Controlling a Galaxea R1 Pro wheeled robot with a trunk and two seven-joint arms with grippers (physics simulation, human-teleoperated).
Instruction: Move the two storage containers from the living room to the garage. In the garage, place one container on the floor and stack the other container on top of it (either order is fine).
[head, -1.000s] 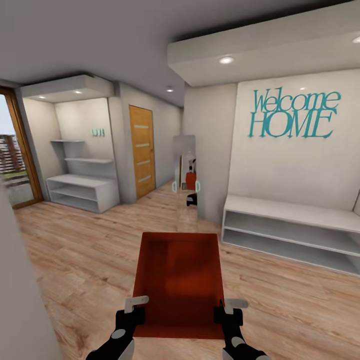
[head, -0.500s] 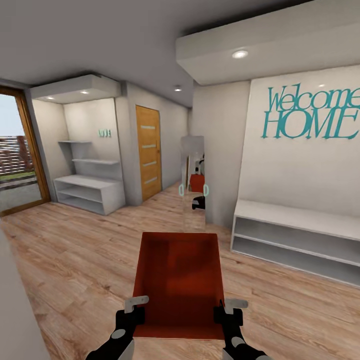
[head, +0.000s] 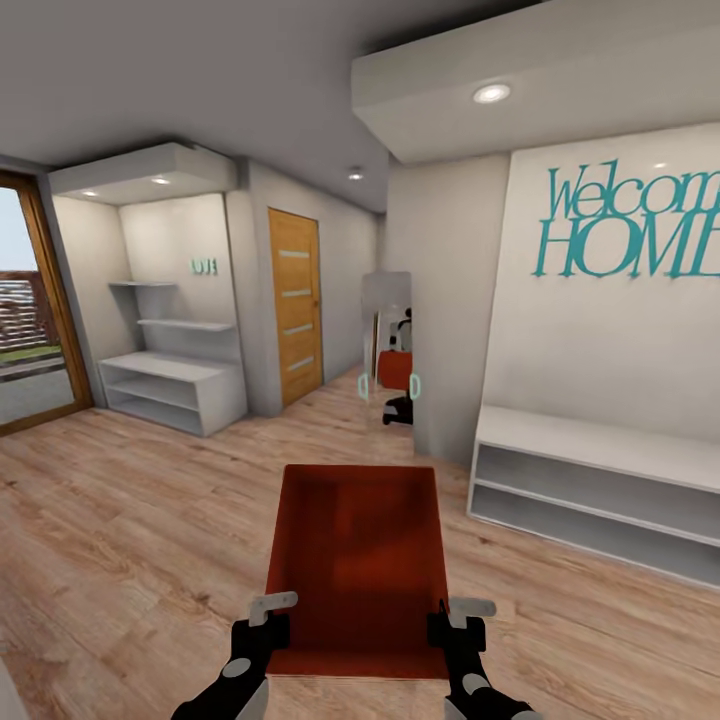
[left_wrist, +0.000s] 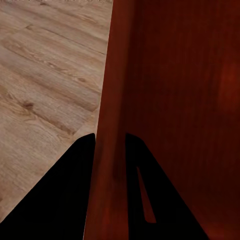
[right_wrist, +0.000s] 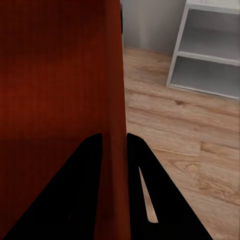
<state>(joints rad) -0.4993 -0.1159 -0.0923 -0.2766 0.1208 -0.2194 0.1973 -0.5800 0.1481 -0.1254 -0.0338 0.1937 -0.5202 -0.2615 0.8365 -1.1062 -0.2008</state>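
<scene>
I carry one orange-red storage container (head: 358, 560) in front of me above a light wood-plank floor. My left gripper (head: 262, 618) is shut on its left wall near the close corner. My right gripper (head: 455, 620) is shut on its right wall. In the left wrist view the container wall (left_wrist: 112, 115) runs between the two dark fingers (left_wrist: 60, 195). Likewise, the right wrist view has the container wall (right_wrist: 114, 100) pinched between the fingers (right_wrist: 145, 195). The container looks empty.
A low white shelf bench (head: 600, 485) stands against the wall at right, under teal "Welcome HOME" lettering (head: 630, 225). Ahead is a narrow mirror (head: 388, 350), a wooden door (head: 296, 305), and white shelving (head: 170, 385) at the left. A glass door (head: 30, 320) is far left.
The whole view has swung and moved forward: the bench and lettering slid right, the shelving and mirror shifted. The container and both grippers keep the same hold.
</scene>
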